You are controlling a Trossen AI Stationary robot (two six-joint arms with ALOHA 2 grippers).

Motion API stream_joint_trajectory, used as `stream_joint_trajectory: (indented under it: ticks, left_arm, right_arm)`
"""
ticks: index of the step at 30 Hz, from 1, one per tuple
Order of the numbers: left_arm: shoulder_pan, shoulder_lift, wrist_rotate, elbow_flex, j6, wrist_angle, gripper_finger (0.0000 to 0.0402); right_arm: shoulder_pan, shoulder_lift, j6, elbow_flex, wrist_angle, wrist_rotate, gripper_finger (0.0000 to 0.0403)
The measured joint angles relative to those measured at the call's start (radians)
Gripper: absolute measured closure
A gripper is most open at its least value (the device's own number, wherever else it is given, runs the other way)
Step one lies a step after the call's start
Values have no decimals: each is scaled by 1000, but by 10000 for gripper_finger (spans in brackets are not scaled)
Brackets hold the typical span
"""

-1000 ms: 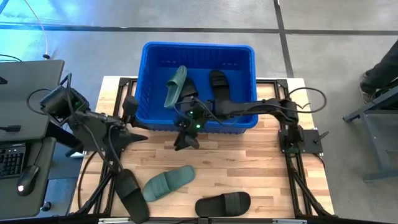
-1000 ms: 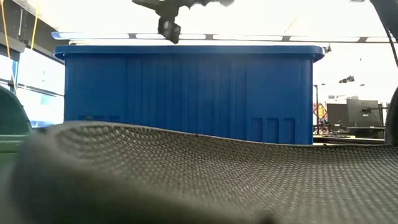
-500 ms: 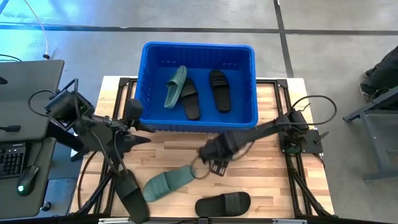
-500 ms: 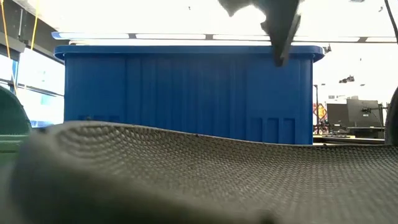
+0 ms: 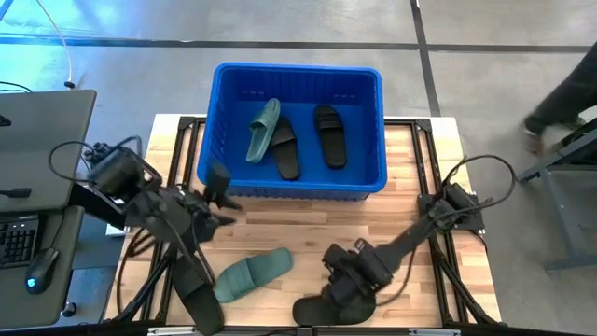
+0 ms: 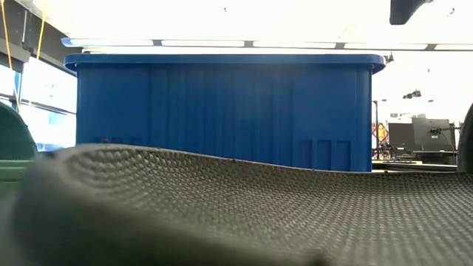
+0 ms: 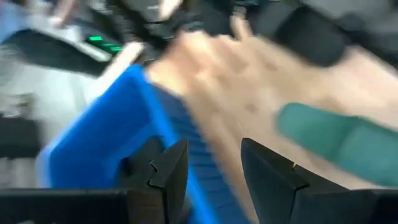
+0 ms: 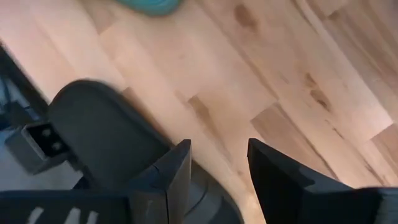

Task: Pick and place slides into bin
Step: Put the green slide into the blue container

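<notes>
Wooden tabletop [image 5: 410, 210] carries the bin [image 5: 213, 121] at its far edge, three slides inside. Right gripper [image 5: 347, 291], fingers parted and empty, hovers over the near black slide [image 5: 322, 309]. Best to centre on the strap before closing. Left gripper [image 5: 220, 179], fingers parted, moves quickly beside the bin; a green slide [image 5: 252, 274] lies near.

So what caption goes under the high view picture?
Right pincer reaches the black slide at the table's front; three slides already lie in the blue bin.
</notes>
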Motion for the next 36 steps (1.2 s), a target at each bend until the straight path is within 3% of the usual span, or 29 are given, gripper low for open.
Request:
stream_joint_trajectory:
  ticks: [4, 9, 13, 20, 22, 36]
  left_arm:
    - [-14, 11, 130, -140, -68, -3, 263]
    - [-40, 13, 145, -424, -169, 4, 263]
    - [-64, 13, 172, -632, -172, 121, 263]
    - [-79, 14, 512, -845, 73, 392, 263]
    - [-79, 12, 558, -873, 137, 454, 263]
    - [-42, 12, 484, -1042, 217, 689, 263]
  right_arm:
    - [34, 3, 16, 0, 5, 32, 254]
    - [39, 41, 16, 0, 5, 6, 254]
    - [30, 72, 11, 0, 14, -32, 254]
    - [2, 83, 7, 0, 7, -59, 254]
    - [-8, 83, -13, 0, 7, -60, 254]
    - [-17, 83, -45, 1, 21, -57, 254]
